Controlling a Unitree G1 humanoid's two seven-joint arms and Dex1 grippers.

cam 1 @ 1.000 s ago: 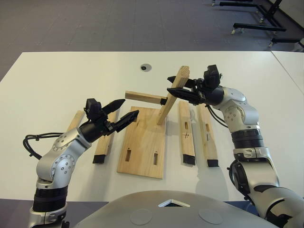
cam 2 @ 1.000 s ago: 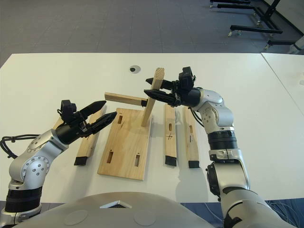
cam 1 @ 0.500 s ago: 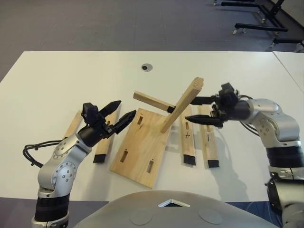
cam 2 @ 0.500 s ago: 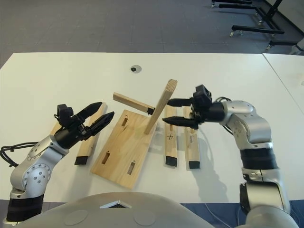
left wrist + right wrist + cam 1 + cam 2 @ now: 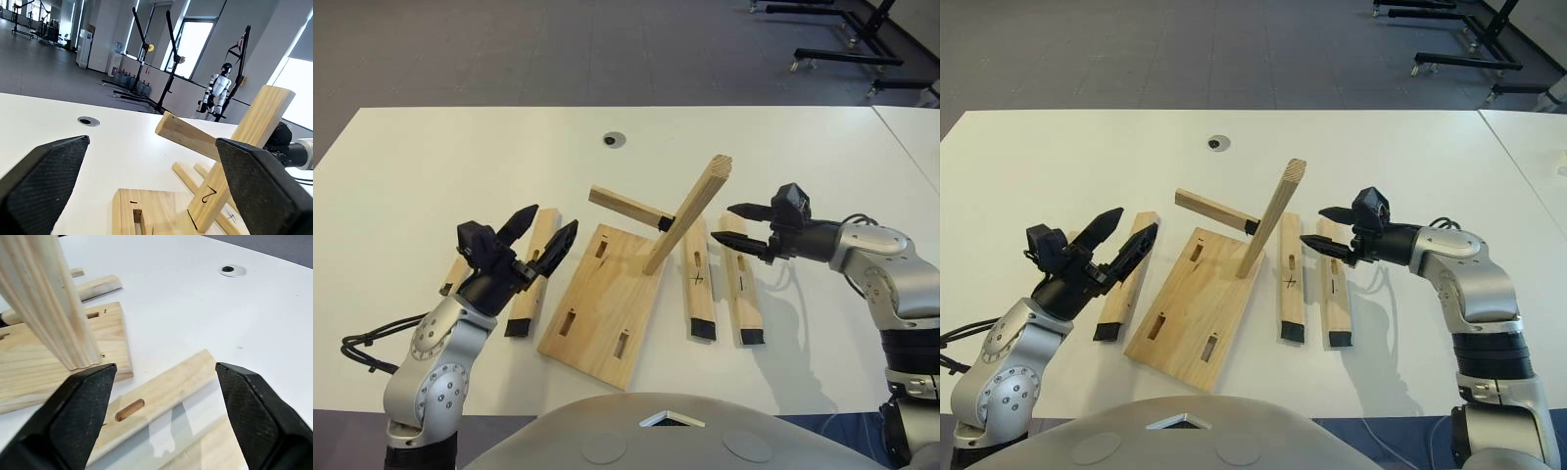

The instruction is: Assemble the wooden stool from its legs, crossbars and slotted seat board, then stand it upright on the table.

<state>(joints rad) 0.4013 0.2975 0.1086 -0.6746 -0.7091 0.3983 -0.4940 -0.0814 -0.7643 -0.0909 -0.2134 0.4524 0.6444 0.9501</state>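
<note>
The slotted seat board (image 5: 597,305) lies flat mid-table, turned askew. One leg (image 5: 692,211) stands in it, leaning right, with a crossbar (image 5: 625,207) sticking out to the left. Right of the board lie two more legs (image 5: 698,279) (image 5: 741,284). Another leg (image 5: 534,266) lies left of it. My right gripper (image 5: 724,222) is open just right of the leaning leg, above the lying legs and clear of them all. My left gripper (image 5: 551,219) is open over the left leg, apart from the board. The right wrist view has a slotted lying leg (image 5: 161,391) between the open fingers (image 5: 83,406).
A round grommet (image 5: 612,139) sits in the white table (image 5: 431,166) behind the parts. A further wooden piece (image 5: 456,277) lies at far left, partly hidden by my left arm. Black wheeled frames (image 5: 842,54) stand on the floor beyond the table.
My right gripper has let go of the standing leg and drawn back to the right. The board has swung askew and the leg leans further right. My left gripper has turned a little, almost in place.
</note>
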